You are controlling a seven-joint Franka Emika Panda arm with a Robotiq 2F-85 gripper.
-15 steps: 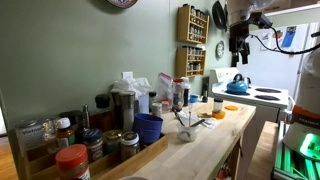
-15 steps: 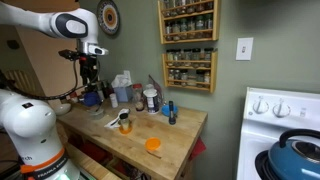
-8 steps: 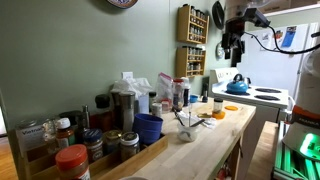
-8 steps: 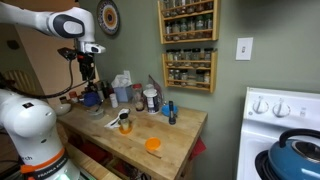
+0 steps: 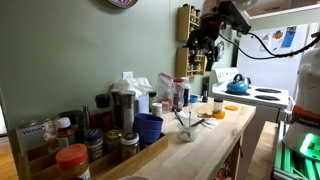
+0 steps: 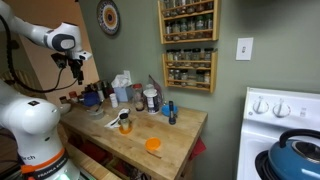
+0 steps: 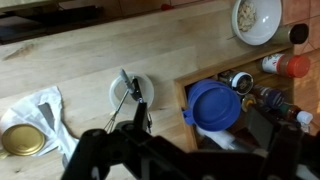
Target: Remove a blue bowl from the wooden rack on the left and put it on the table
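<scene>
The gripper (image 5: 203,46) hangs high in the air, well above the table (image 5: 205,146) and out in front of the wall-mounted spice shelf (image 5: 190,20). It is well apart from everything on the counter. From here it is too small and dark to tell how wide its jaws stand, and I can see nothing held in them. But in the wrist view its two fingers show along the bottom edge, spread wide apart. The blue bowl (image 5: 148,126) sits in the wooden rack (image 5: 140,156), at the end of the rack that meets the open stretch of countertop. It stands upright with its mouth up. In an exterior view the blue shape looks tall enough to be one bowl nested in another, though I cannot separate them clearly. Looking straight down through the wrist camera, the blue bowl (image 7: 212,104) fills the corner of the rack. The rack's pale wooden side (image 7: 181,100) runs just beside it. Jars (image 7: 262,98) and a red-capped bottle (image 7: 283,66) crowd the rest of the rack behind it. On the bare wood outside the rack, near its corner, stands a small white dish (image 7: 128,92) with utensils leaning in it. A larger white bowl (image 7: 257,20) sits farther along. At the far end of the room a blue teakettle (image 5: 237,86) rests on the white stove (image 5: 266,97).
</scene>
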